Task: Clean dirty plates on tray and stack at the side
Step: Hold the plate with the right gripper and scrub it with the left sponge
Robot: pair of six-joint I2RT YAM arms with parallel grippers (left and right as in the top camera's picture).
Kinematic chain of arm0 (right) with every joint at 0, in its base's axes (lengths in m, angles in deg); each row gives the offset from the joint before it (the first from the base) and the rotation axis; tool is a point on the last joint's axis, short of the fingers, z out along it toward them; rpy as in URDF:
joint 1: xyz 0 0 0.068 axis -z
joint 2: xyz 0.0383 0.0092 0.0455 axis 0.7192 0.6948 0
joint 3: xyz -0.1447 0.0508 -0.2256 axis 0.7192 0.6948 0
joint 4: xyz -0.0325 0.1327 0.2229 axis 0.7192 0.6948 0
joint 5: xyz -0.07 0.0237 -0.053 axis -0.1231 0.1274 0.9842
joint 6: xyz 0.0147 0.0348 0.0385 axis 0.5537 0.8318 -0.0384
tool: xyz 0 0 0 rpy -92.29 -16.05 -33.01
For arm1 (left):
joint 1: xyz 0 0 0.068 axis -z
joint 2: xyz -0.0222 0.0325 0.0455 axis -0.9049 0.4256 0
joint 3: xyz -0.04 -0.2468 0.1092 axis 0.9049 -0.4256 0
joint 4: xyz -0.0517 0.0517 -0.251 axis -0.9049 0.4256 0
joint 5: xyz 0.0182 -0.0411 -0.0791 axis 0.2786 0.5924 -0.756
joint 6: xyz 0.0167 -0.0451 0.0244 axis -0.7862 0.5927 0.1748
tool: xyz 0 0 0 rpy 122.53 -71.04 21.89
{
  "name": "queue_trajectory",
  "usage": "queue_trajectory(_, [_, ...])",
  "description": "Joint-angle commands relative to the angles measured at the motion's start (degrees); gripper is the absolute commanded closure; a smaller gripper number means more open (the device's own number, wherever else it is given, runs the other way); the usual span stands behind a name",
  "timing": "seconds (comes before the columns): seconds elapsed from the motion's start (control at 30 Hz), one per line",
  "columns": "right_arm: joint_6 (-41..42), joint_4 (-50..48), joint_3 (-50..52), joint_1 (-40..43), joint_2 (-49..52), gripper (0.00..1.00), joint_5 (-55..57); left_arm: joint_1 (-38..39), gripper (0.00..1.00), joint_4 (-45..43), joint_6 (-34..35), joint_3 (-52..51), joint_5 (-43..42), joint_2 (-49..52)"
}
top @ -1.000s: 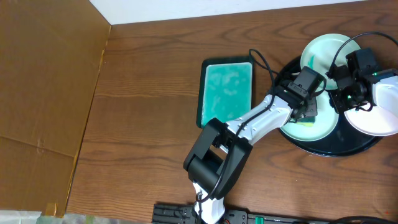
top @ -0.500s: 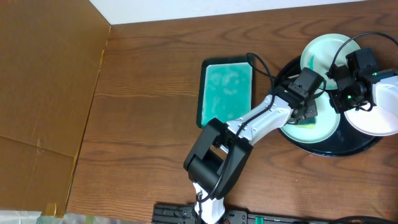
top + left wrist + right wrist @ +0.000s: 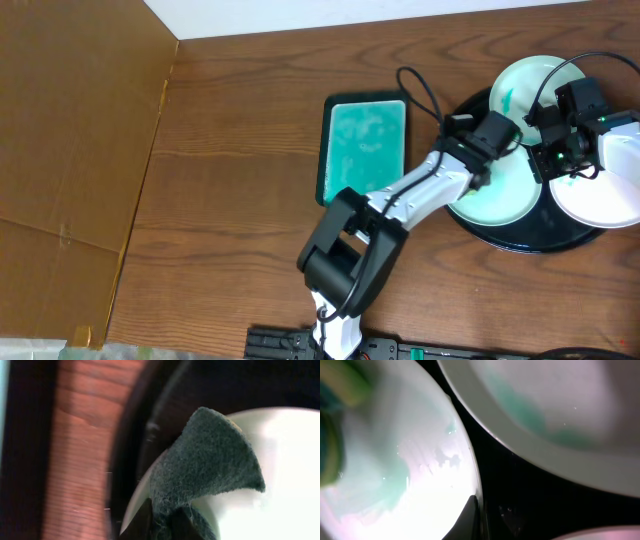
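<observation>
At the right edge of the tabletop (image 3: 240, 120) sits the black tray (image 3: 525, 238), holding all three plates. One mint plate (image 3: 520, 82) lies toward the tray's far rim and the white plate (image 3: 610, 190) at its right rim. The other mint plate (image 3: 500, 195) lies at its near-left rim. The left gripper (image 3: 162, 520) pinches a dark grey-green scouring sponge (image 3: 205, 460), which rests over the left edge of that near mint plate. The right gripper (image 3: 550, 165) is pressed together at the same plate's right rim. Whether the rim sits between its fingers (image 3: 471, 517) cannot be told. A teal-lined sponge tray (image 3: 365, 150) lies just left of the black tray.
</observation>
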Motion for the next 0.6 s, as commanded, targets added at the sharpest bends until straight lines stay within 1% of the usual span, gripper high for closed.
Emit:
queue_trajectory(0.0, [0.35, 0.59, -0.66, -0.07, 1.14, 0.99, 2.27, -3.58, 0.93, -0.04, -1.14, -0.96, 2.75, -4.46])
queue_trajectory(0.07, [0.35, 0.48, -0.66, -0.07, 1.14, 0.99, 2.27, -3.89, 0.93, -1.55, -1.16, -0.96, -5.99, -5.05])
queue_trajectory(0.2, [0.35, 0.09, -0.66, -0.07, 1.14, 0.99, 2.27, -3.69, 0.93, -6.25, -1.18, -0.98, -28.98, -4.46])
queue_trajectory(0.23, [0.35, 0.02, -0.66, -0.07, 1.14, 0.99, 2.25, -3.45, 0.93, -7.37, -1.16, -0.98, -32.02, -4.13])
queue_trajectory(0.3, [0.37, -0.15, -0.66, -0.09, 1.14, 0.99, 2.25, -3.04, 0.93, -8.20, -1.16, -0.98, -33.59, -3.65])
queue_trajectory(0.47, [0.37, -0.15, -0.66, -0.07, 1.14, 0.99, 2.25, -2.89, 0.93, -7.87, -2.29, -0.98, -32.81, -0.66])
queue_trajectory(0.5, [0.37, -0.15, -0.66, -0.07, 1.14, 0.99, 2.25, -2.99, 0.93, -7.65, -2.71, -0.98, -32.28, -0.04])
queue_trajectory(0.57, [0.79, -0.13, -0.66, -0.07, 1.14, 0.99, 2.25, -3.45, 0.93, -6.27, -2.62, -1.01, -28.13, 1.75])
